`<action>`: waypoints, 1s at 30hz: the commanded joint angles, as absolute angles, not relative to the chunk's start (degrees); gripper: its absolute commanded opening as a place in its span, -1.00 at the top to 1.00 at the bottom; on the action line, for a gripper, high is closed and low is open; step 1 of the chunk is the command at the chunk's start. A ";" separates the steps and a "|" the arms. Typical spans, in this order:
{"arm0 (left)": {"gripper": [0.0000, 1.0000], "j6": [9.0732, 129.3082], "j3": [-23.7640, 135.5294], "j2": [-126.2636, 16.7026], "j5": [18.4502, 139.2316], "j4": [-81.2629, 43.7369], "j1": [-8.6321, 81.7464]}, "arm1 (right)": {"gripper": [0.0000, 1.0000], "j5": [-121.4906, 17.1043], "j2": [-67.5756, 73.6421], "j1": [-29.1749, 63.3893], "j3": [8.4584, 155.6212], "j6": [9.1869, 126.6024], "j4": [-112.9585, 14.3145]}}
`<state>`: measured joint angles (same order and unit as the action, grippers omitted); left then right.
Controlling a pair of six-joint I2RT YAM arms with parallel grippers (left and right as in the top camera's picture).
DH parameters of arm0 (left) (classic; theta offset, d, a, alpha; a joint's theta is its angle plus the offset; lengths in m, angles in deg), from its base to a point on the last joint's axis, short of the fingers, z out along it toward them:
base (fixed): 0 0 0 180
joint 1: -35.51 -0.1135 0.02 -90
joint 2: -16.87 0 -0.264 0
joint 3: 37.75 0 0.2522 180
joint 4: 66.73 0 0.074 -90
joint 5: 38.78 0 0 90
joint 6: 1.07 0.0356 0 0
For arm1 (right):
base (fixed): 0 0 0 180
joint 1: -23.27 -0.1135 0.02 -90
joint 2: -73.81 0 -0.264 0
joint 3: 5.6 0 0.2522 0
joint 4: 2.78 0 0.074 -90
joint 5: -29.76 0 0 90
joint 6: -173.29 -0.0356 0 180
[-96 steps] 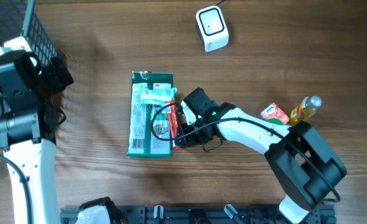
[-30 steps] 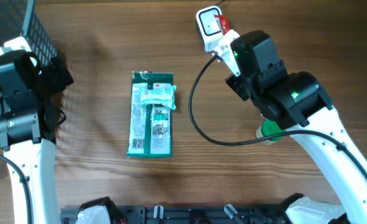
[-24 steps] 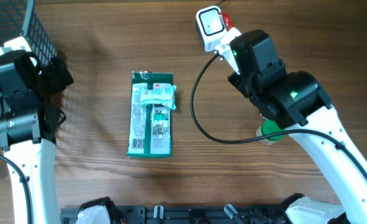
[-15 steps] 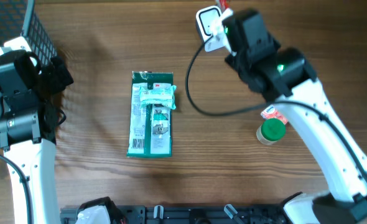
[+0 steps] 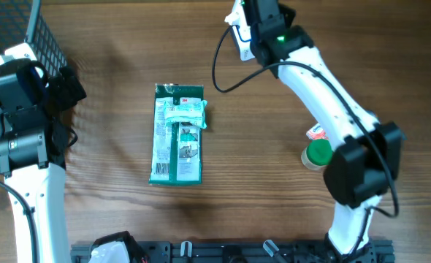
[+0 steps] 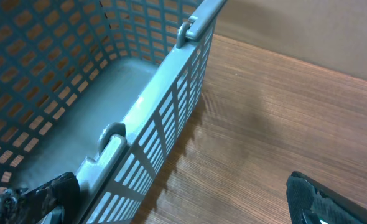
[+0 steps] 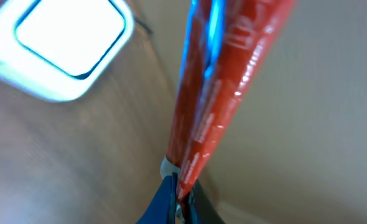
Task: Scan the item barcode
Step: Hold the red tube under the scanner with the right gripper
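Observation:
The item is a flat red packet (image 7: 230,74) with white print and a blue streak, seen edge-on in the right wrist view. My right gripper (image 7: 182,198) is shut on its lower end. A white barcode scanner (image 7: 65,43) with a dark-rimmed window lies just left of the packet. From overhead, the right arm reaches to the table's far edge and hides most of the scanner (image 5: 237,33). My left gripper (image 6: 180,204) stands open and holds nothing. One of its fingers (image 6: 46,196) is over the basket's rim, the other over the wood.
A grey mesh basket (image 6: 152,118) stands at the far left (image 5: 44,33). A green packaged item (image 5: 177,131) lies mid-table. A green-capped bottle (image 5: 318,154) and a small red-and-white pack (image 5: 316,131) sit at the right, beside the right arm.
The right arm has swung up with the red packet, from beside the scanner to over it at the table's far edge. The left arm has not moved.

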<state>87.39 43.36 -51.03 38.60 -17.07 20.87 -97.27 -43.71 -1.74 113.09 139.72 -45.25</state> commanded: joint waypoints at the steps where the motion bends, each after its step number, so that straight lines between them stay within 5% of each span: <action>1: -1.00 85.09 40.19 -53.33 41.73 -14.10 20.59 | 0.92 -105.67 -49.87 -1.00 113.68 147.98 -39.54; 16: -1.00 85.09 40.19 -53.33 41.73 -14.10 20.59 | 0.92 -111.15 -62.75 1.29 113.59 149.36 -32.83; 30: -1.00 85.09 40.19 -53.33 41.71 -14.10 20.59 | 0.92 -111.81 -63.62 0.68 113.52 152.39 -39.69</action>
